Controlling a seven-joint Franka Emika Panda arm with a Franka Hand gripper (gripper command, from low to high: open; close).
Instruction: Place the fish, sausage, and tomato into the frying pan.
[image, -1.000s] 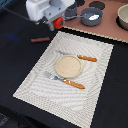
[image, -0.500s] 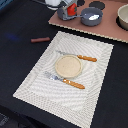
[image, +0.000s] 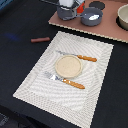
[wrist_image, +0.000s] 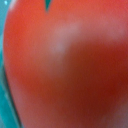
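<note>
Right at the top edge of the exterior view, the claw (image: 70, 4) shows only as a pale block with dark lower parts, cut off by the frame, and whether its jaws are spread or pinching something cannot be told from either picture. Beside it, a small patch of glossy red, the tomato (image: 80, 7), sits just at the claw's right in the frame, above the frying pan (image: 91, 17), a shallow dark round pan with something pale lying inside it. In the wrist view the tomato (wrist_image: 65, 65) fills nearly the whole picture as a blurred red curve with a dark green notch at the upper edge and teal at the left margin. A taller grey pot (image: 66, 12) stands just left of the pan, and a beige bowl (image: 123, 16) sits at the upper right edge, all on a brown board (image: 90, 26). The sausage (image: 40, 39) lies alone on the dark table (image: 20, 20) at the left, well apart from the pan. A striped placemat (image: 95, 80) in mid-frame carries a tan plate (image: 68, 66), with an orange-handled knife (image: 80, 57) above it and an orange-handled fork (image: 65, 80) below it.
</note>
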